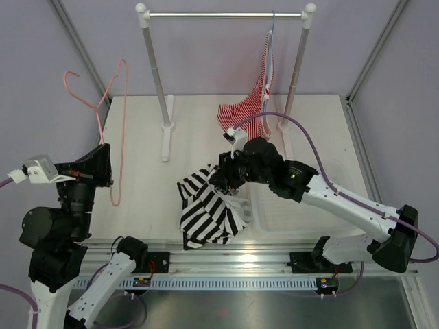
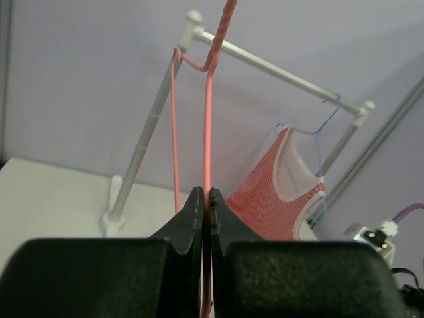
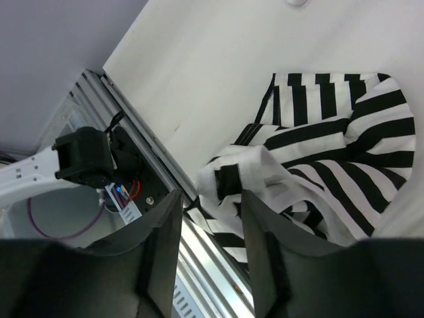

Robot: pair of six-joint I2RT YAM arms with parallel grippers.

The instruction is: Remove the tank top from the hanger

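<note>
The black-and-white striped tank top (image 1: 208,212) lies crumpled on the table near the front rail, off the hanger. It fills the right of the right wrist view (image 3: 324,132). The pink wire hanger (image 1: 115,130) is bare and held up at the left. My left gripper (image 1: 103,166) is shut on its wire; in the left wrist view the jaws (image 2: 204,202) pinch the pink wire (image 2: 207,112). My right gripper (image 1: 218,179) hovers well above the tank top's upper edge. Its jaws (image 3: 211,228) are open with nothing held.
A white clothes rack (image 1: 226,14) stands at the back, with a red-and-white finely striped top (image 1: 255,103) on a blue hanger at its right end; both show in the left wrist view (image 2: 271,199). A clear plastic tray (image 1: 295,218) sits under the right arm.
</note>
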